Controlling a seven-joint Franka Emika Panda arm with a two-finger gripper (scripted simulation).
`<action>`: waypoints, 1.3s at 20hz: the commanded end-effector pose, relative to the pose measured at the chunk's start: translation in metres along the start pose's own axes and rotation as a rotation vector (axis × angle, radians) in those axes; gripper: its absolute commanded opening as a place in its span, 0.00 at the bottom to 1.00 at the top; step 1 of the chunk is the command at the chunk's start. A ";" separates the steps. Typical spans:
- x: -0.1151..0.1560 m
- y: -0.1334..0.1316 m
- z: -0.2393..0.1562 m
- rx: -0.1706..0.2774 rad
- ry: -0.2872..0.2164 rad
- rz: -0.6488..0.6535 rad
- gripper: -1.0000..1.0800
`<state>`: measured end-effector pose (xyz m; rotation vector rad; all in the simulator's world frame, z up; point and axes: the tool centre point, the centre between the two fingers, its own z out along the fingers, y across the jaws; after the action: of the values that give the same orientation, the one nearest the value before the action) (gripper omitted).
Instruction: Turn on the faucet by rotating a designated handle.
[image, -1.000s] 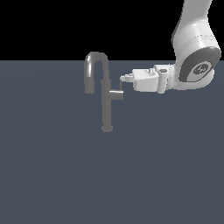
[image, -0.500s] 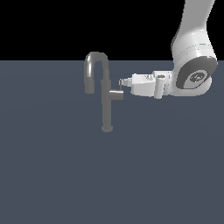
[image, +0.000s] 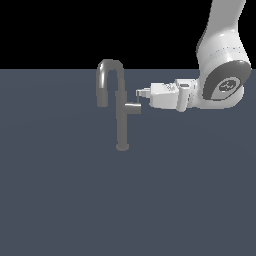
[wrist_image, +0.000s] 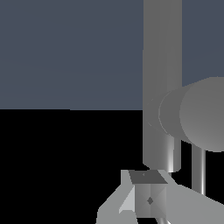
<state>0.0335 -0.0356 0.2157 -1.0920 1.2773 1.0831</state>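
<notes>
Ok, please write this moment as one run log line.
stage: approach | fingers: at handle lever end, closure unclear | faucet: upright | contact: cannot tell

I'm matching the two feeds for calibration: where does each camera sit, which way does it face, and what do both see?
Exterior view: off the arm, looking across at the faucet side-on; shows the white arm and the gripper just above the handle.
Wrist view: on the wrist, facing the faucet post close up; both fingertips show.
Shared: post, handle, gripper.
</notes>
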 end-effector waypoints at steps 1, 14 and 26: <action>-0.004 0.006 0.000 0.000 0.000 0.000 0.00; -0.009 0.038 0.000 0.000 0.000 0.000 0.00; 0.002 0.068 0.000 0.001 0.000 -0.001 0.00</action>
<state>-0.0217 -0.0269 0.2255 -1.1036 1.2617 1.0588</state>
